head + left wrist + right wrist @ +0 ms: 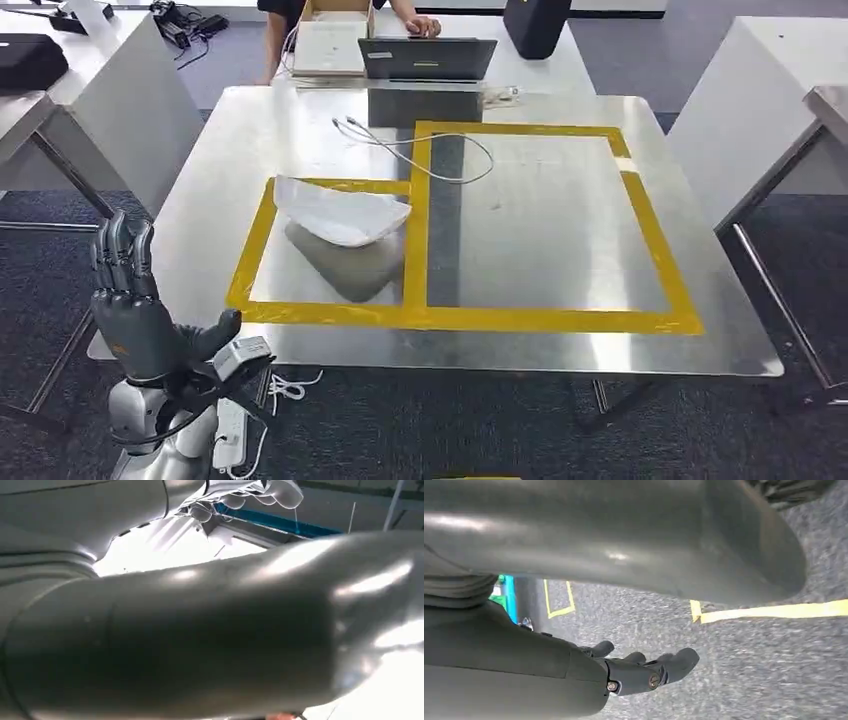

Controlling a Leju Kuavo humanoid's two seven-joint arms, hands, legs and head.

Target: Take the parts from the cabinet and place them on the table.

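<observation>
Where the head view looks down, a white bag [340,213] lies on the steel table [540,220] inside the left yellow tape frame [262,245], and the left hand [135,300] stands upright off the near left corner, fingers straight, holding nothing. From the right wrist, the right hand [644,670] hangs over grey carpet [734,670], fingers loosely apart and empty.

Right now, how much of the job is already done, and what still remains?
Done: one white bagged part lies on the metal table, inside the smaller yellow-taped box. In hand: nothing; the left hand is raised with fingers apart, the right hand hangs empty over carpet. Left: possibly more parts, the cabinet being out of sight.
</observation>
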